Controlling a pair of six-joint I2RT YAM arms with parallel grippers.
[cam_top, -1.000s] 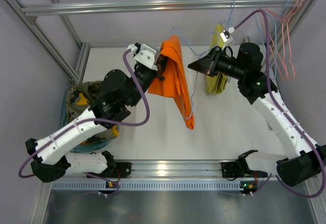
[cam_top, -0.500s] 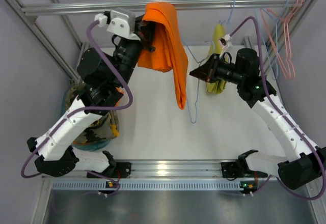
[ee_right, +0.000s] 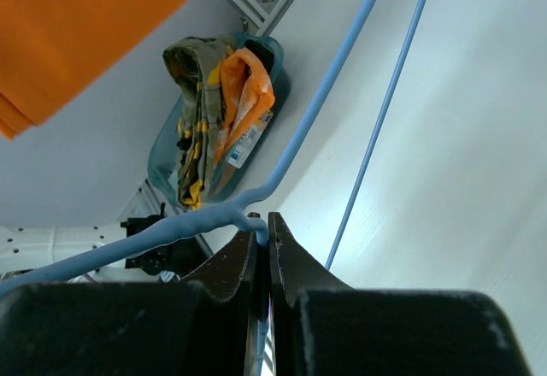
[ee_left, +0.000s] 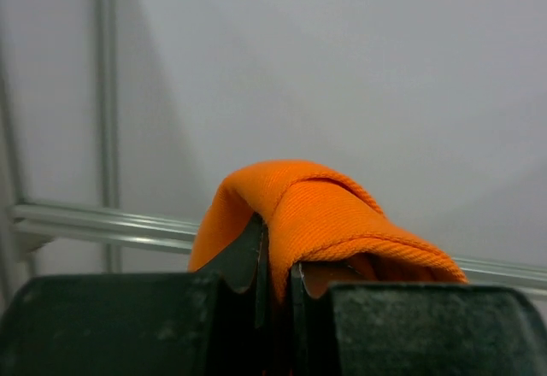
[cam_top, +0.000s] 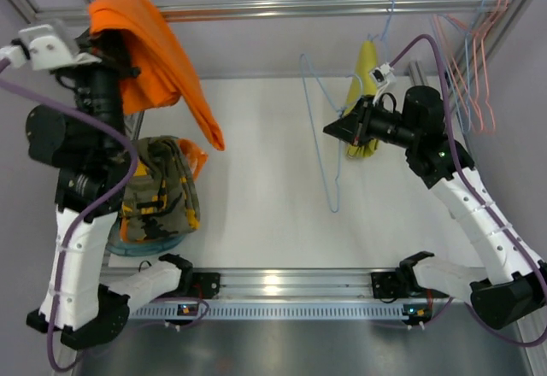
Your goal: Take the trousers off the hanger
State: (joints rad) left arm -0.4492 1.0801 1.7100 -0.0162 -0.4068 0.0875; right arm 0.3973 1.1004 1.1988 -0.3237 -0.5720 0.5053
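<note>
The bright orange trousers (cam_top: pixel 149 60) hang from my left gripper (cam_top: pixel 107 47), raised high at the far left, clear of the hanger. In the left wrist view the jaws (ee_left: pixel 275 261) are shut on a fold of the orange cloth (ee_left: pixel 325 214). The light-blue wire hanger (cam_top: pixel 326 128) is bare and hangs over the table's middle. My right gripper (cam_top: pixel 332 126) is shut on its wire, seen pinched between the jaws in the right wrist view (ee_right: pixel 261 232). The orange cloth shows at that view's top left (ee_right: pixel 77 26).
A teal basket (cam_top: pixel 115 231) at the left holds a camouflage garment (cam_top: pixel 158 192) and other cloth. Yellow-green trousers (cam_top: pixel 363 94) hang from the rail (cam_top: pixel 282 6) behind my right gripper. Pink hangers (cam_top: pixel 479 60) hang at the far right.
My left arm has swung up and left, pulling the orange trousers fully off the blue hanger. The hanger now hangs bare in my right gripper, which barely moved.
</note>
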